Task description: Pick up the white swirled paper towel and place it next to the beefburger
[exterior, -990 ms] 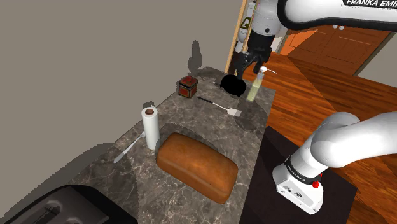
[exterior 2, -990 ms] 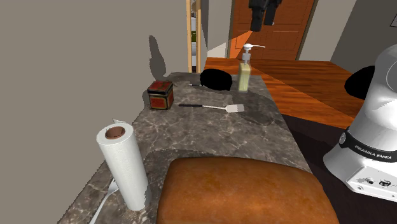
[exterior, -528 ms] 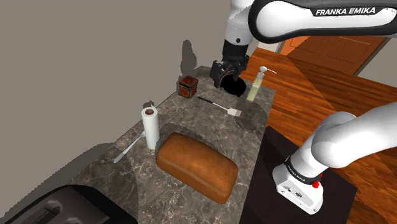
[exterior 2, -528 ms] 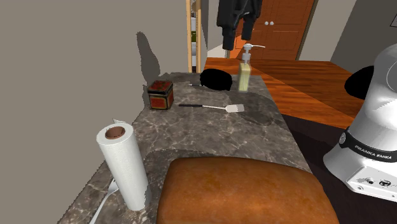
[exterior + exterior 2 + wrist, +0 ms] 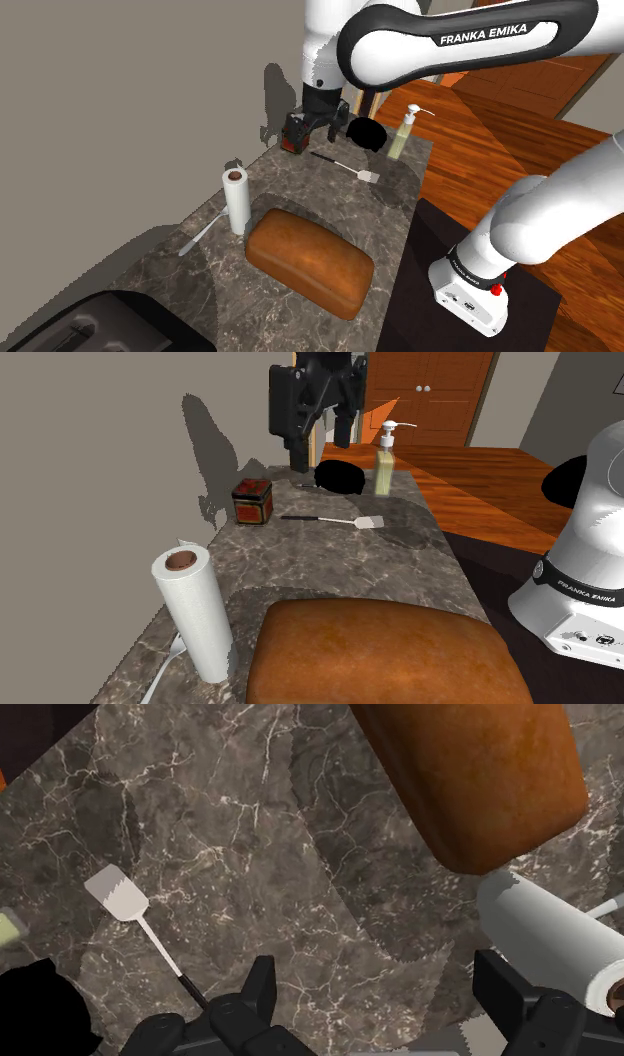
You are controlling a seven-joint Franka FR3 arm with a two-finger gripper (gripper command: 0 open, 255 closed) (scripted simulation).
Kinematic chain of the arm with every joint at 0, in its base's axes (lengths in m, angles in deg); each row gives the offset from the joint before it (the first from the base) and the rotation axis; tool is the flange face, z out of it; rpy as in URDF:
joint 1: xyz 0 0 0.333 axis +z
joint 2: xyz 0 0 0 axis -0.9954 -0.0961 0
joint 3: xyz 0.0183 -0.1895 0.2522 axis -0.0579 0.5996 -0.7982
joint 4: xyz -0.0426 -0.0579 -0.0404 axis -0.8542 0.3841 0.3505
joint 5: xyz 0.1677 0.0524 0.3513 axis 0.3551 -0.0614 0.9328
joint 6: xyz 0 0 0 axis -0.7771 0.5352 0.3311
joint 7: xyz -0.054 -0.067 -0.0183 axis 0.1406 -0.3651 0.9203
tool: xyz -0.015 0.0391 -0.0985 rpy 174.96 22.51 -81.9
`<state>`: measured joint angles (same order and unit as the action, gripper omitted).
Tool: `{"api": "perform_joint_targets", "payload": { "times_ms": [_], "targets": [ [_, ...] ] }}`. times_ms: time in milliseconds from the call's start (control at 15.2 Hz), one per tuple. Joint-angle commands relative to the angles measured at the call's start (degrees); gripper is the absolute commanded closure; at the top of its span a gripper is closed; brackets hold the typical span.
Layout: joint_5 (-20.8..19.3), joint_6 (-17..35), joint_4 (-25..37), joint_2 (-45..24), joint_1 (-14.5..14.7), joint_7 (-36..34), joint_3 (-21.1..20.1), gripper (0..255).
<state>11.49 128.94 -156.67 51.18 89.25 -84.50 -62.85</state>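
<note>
A white paper towel roll [image 5: 236,200] [image 5: 195,612] stands upright near the wall edge of the dark marble counter [image 5: 300,195]. Beside it lies the beefburger [image 5: 310,262] [image 5: 385,652], a large brown loaf-shaped block. My gripper [image 5: 318,128] [image 5: 318,437] hangs open and empty above the far end of the counter, over the red tin, well away from the roll. In the wrist view the gripper [image 5: 380,994] has its fingers wide apart, with the roll [image 5: 560,939] just beyond one finger and the beefburger [image 5: 470,774] farther ahead.
A red tin [image 5: 252,502], a spatula [image 5: 345,165] [image 5: 335,521] [image 5: 125,899], a black bowl [image 5: 368,132] [image 5: 340,476] and a soap bottle [image 5: 402,135] [image 5: 385,462] stand at the far end. A fork [image 5: 198,235] lies by the roll. A black toaster [image 5: 100,325] sits nearest.
The arm has swung towards the shoulder view's left, from above the soap bottle to above the red tin, and come a little lower. The fingers have stayed open.
</note>
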Motion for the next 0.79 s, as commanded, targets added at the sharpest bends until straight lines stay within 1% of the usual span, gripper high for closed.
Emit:
{"api": "perform_joint_targets", "payload": {
  "times_ms": [0, 198, 396, 594, 726],
  "targets": [
    [-1.88, 1.37, 2.71, -4.47, 0.03, -3.05, -1.93, 0],
    [-5.41, 2.05, 7.68, -11.18, 0.83, -8.14, -4.61, 0],
    [-9.76, 1.94, 13.44, -18.41, 2.54, -13.29, -6.49, 0],
    [-14.43, 0.98, 20.09, -25.94, 5.34, -18.04, -7.35, 0],
    [-17.42, -0.11, 25.09, -31.02, 7.81, -20.75, -7.32, 0]
  ]
}}
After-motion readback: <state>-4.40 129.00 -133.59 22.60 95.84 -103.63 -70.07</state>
